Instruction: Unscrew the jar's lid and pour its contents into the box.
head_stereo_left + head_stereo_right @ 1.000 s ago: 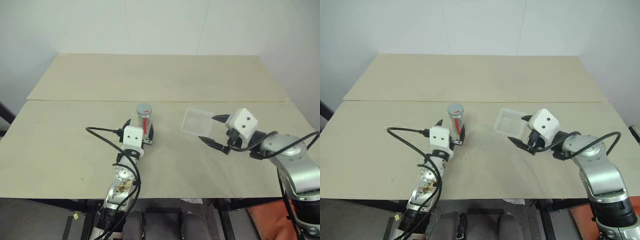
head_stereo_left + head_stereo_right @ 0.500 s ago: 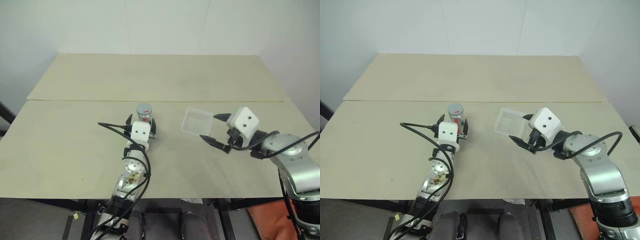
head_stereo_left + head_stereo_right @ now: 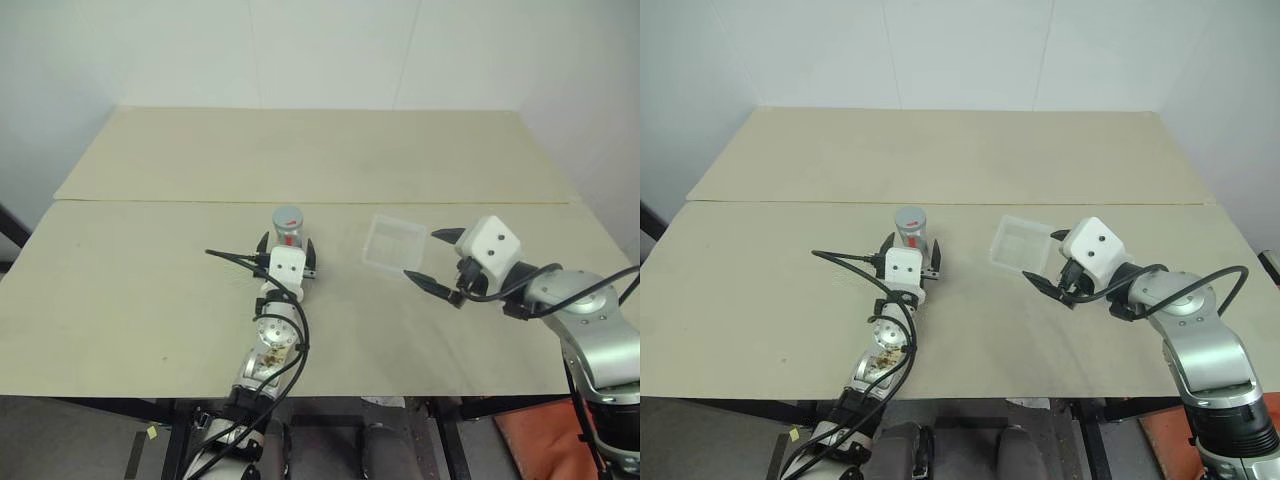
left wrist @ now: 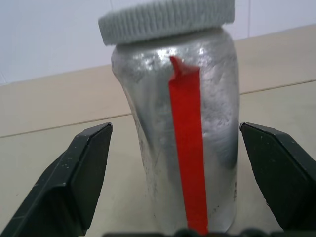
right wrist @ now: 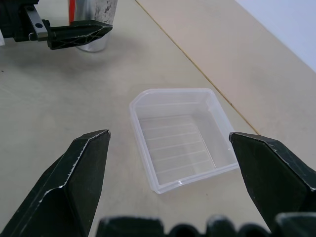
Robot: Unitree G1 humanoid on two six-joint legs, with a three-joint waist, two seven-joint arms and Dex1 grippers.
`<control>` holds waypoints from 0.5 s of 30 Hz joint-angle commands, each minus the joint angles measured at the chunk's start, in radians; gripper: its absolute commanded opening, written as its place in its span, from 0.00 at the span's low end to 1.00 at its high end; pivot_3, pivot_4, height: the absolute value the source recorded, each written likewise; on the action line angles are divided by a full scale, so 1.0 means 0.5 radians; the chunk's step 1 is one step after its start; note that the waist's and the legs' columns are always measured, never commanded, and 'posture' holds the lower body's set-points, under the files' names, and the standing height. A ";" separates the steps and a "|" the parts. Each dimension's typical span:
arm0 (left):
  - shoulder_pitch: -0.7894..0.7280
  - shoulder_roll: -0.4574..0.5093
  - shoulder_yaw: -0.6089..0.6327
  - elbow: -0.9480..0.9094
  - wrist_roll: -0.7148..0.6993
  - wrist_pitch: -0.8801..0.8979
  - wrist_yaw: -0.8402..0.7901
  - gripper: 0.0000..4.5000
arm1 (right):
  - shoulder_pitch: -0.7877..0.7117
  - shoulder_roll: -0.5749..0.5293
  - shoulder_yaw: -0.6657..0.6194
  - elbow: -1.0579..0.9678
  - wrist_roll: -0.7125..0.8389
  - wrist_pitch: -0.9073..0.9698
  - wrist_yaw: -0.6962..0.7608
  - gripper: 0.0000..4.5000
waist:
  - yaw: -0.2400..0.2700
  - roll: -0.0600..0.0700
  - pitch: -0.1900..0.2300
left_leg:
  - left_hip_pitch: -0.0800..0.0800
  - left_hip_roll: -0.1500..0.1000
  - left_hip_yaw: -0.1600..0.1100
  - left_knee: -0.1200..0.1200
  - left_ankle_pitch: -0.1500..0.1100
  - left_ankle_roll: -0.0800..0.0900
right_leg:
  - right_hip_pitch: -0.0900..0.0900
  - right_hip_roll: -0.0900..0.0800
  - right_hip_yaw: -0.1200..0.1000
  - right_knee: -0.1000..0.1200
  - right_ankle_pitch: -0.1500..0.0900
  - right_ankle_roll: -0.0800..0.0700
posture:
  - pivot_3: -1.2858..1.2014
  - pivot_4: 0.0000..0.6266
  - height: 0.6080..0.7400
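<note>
the left gripper sits a little left of centre in the left eye view, its two black fingers spread wide on either side of the jar, with a gap showing between each finger and the jar's wall, so nothing is gripped. the jar stands upright on the table between those fingers, silvery with a red stripe down its front, and the grey ribbed lid is on top of it.

the right gripper is at the right of the same view, low over the table, its fingers also wide apart and holding nothing. just beyond its tips, toward the centre of the frame, the box of clear plastic lies flat on the table, open side up, with no contents visible in it. jar and box are near each other but apart.

a black cable loops out from the left wrist toward the left of the frame.
</note>
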 commanded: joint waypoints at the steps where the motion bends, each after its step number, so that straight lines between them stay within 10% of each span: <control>1: -0.070 0.011 -0.008 0.038 0.037 -0.136 0.035 0.80 | -0.013 -0.033 -0.075 -0.066 0.004 -0.014 -0.006 1.00 | 0.000 0.000 0.000 | 0.000 0.000 0.000 0.000 0.000 0.000 | 0.000 0.000 0.000 0.000 0.000 0.000 | 0.52 0.24 1.00; 7: -0.124 0.007 -0.001 0.159 0.022 -0.206 0.054 0.44 | -0.024 -0.041 -0.064 -0.039 -0.010 -0.035 -0.004 1.00 | 0.000 0.000 0.000 | 0.000 0.000 0.000 0.000 0.000 0.000 | 0.000 0.000 0.000 0.000 0.000 0.000 | 0.52 0.24 1.00; 15: -0.071 0.101 0.025 0.004 -0.084 -0.208 -0.126 0.44 | -0.090 0.010 -0.036 -0.094 0.037 0.024 -0.028 1.00 | -0.005 0.000 0.000 | 0.000 0.000 0.000 0.000 0.000 0.000 | -0.001 0.000 0.000 0.000 0.000 0.000 | 0.52 0.24 1.00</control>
